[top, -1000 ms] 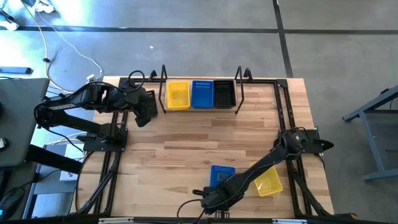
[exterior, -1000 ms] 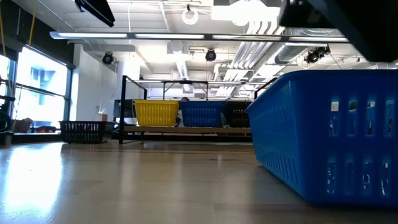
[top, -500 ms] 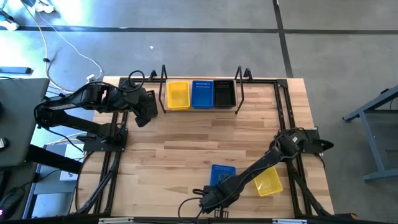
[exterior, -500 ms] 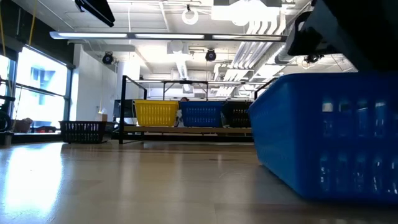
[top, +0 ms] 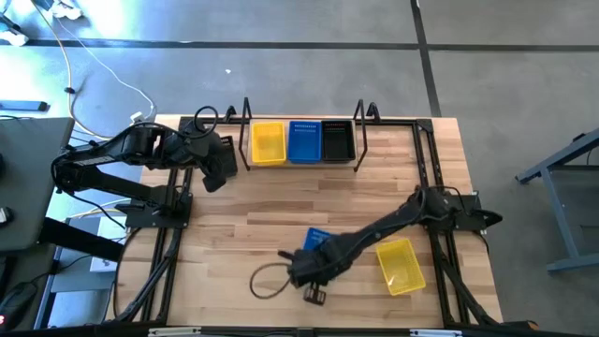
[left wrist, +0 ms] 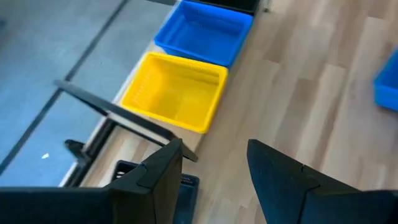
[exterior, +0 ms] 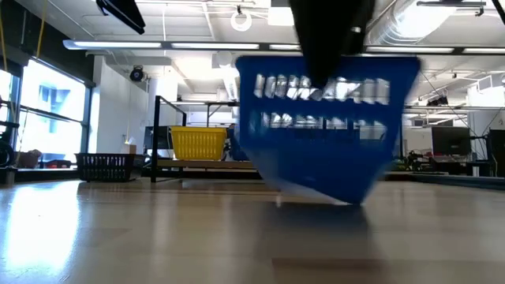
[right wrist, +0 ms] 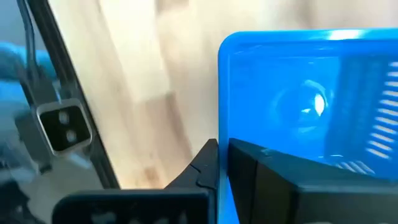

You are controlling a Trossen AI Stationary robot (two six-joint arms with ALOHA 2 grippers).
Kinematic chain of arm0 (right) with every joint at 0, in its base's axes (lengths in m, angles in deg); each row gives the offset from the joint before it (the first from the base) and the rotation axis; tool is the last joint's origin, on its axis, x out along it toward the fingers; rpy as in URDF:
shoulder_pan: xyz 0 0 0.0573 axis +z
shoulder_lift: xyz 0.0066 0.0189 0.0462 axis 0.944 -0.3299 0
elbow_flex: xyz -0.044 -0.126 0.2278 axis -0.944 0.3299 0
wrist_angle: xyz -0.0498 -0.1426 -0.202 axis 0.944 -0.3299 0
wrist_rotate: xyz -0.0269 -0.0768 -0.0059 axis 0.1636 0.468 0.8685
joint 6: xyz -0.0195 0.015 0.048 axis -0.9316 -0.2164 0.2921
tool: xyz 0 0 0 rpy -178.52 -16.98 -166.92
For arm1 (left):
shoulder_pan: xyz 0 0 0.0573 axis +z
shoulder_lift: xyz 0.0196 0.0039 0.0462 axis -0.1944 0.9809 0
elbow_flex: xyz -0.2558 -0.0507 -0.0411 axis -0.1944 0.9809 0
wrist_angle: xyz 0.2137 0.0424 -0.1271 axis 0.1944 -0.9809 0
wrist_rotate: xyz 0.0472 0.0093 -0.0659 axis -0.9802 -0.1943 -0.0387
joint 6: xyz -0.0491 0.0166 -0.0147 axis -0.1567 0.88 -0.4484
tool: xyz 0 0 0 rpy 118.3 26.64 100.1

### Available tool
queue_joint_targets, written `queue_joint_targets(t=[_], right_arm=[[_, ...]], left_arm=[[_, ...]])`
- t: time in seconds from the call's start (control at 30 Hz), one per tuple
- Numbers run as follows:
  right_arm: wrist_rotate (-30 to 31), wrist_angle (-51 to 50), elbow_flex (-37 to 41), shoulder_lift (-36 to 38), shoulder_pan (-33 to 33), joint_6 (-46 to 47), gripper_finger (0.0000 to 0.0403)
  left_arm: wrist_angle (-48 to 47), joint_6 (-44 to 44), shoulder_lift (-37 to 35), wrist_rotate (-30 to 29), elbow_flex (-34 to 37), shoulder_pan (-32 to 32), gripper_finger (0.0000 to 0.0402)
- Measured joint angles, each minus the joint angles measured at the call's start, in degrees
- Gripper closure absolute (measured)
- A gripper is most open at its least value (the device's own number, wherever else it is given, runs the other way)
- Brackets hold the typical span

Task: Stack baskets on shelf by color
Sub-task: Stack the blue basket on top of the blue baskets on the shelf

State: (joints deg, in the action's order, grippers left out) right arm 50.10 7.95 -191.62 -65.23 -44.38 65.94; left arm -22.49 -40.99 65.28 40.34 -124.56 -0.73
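On the shelf [top: 304,161] at the table's far edge stand a yellow basket [top: 269,142], a blue basket [top: 304,140] and a black basket [top: 338,140] side by side. Another blue basket [top: 316,241] is near the table's middle front, tilted in the low view [exterior: 327,130], with my right gripper [top: 304,267] shut on it. A yellow basket [top: 400,265] lies on the table to its right. My left gripper [top: 213,173] hangs open left of the shelf, over a black basket [left wrist: 127,177]. My right gripper pinches the rim of one wall of the blue basket [right wrist: 222,134], on its near-left side, with one finger inside [right wrist: 261,171] and one outside [right wrist: 202,167]. The fingers come steeply from above. The basket hangs tilted; whether its low corner [exterior: 316,197] touches the table, I cannot tell.
A black cable loop [top: 267,279] and a small dark device [top: 314,297] hang from my right gripper. Black metal frames run along the table's left [top: 164,253] and right [top: 440,253] sides. Bare wood lies between the shelf and the blue basket.
My right gripper has shut on the blue basket's wall and swung toward the table's left and far side. The basket went with it, from the near right toward the middle, and has tipped up off its flat stand.
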Motion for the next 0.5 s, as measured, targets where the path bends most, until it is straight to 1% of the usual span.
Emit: queue_joint_targets(t=[0.13,0.3,0.5], right_arm=[[2.3,0.4,0.0,2.1,-2.8,-1.7,0.0401],[6.8,0.5,-0.5,4.4,-6.2,-5.0,0.0402],[12.0,-1.5,-5.7,4.9,-10.3,-13.4,0.0402]], left_arm=[[0.0,0.4,0.0,3.8,0.0,0.0,0.0232],[-0.1,0.4,0.0,7.5,0.0,0.0,0.0232],[-0.7,0.3,0.0,9.7,0.0,0.0,0.0232]])
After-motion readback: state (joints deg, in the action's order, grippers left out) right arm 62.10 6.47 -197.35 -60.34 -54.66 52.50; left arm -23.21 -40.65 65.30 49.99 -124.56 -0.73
